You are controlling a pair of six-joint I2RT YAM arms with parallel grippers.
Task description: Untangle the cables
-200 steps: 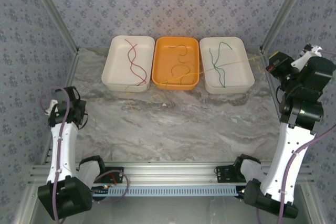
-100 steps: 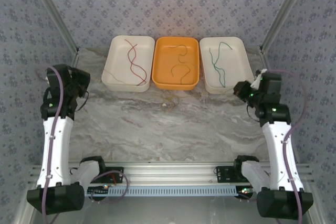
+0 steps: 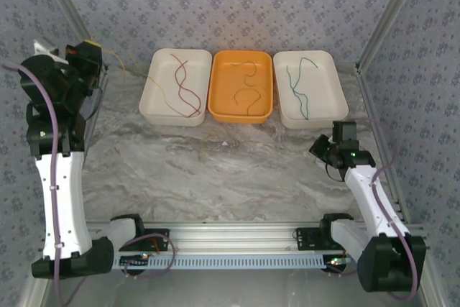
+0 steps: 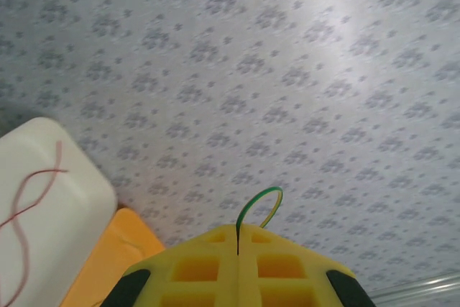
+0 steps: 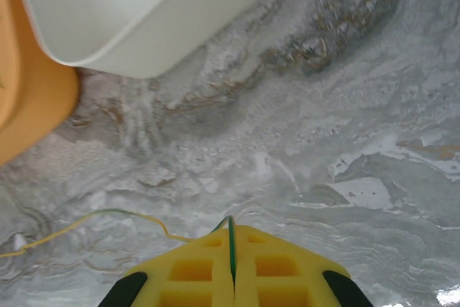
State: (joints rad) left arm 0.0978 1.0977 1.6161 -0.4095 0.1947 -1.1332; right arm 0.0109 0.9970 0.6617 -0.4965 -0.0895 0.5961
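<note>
A thin yellow-green cable (image 4: pixel 269 189) loops out from between the yellow fingers of my left pincer (image 4: pixel 238 234). That pincer is pressed together on it and held high by the left wall, well above the worktop (image 3: pixel 237 170). My right pincer (image 5: pixel 231 249) hangs low over the marble worktop, just in front of the right white tray (image 3: pixel 316 121). It is clamped on a green-and-yellow strand (image 5: pixel 115 212) that trails off to the left across the stone. From overhead, a faint yellow line (image 3: pixel 117 62) runs from the raised pincer towards the left white tray (image 3: pixel 152 109) and shows again on the worktop before the orange tray (image 3: pixel 241 118). Dark red cables (image 3: pixel 185 85) lie in the left white tray, a curled cable (image 3: pixel 248 95) in the orange tray, and a green cable (image 3: pixel 296 90) in the right white tray.
</note>
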